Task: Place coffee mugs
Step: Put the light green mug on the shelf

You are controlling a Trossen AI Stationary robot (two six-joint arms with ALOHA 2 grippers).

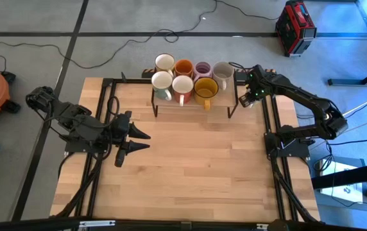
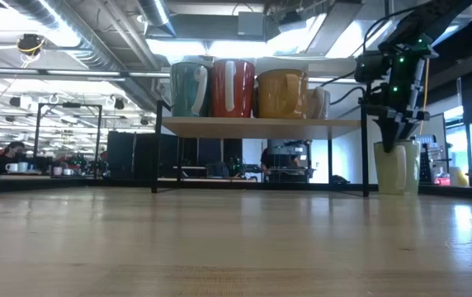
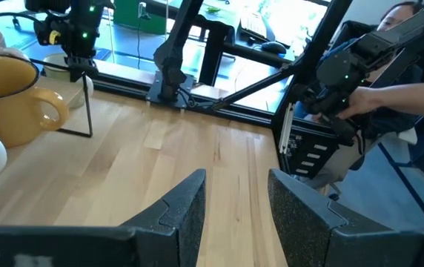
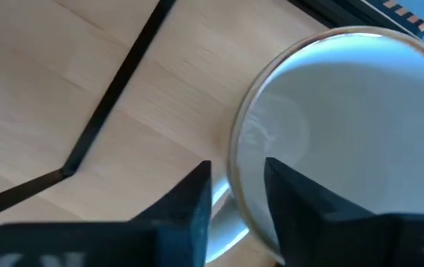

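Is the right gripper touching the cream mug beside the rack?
Not touching yet. In the right wrist view the right gripper straddles the cream mug rim, one finger inside, one outside.

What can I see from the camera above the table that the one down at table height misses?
Only the high view shows the left gripper, open over bare wood, and all seven mugs on the rack, including the purple mug. Only the low view shows the cream mug standing on the table under the right gripper. Both show the yellow mug on the rack.
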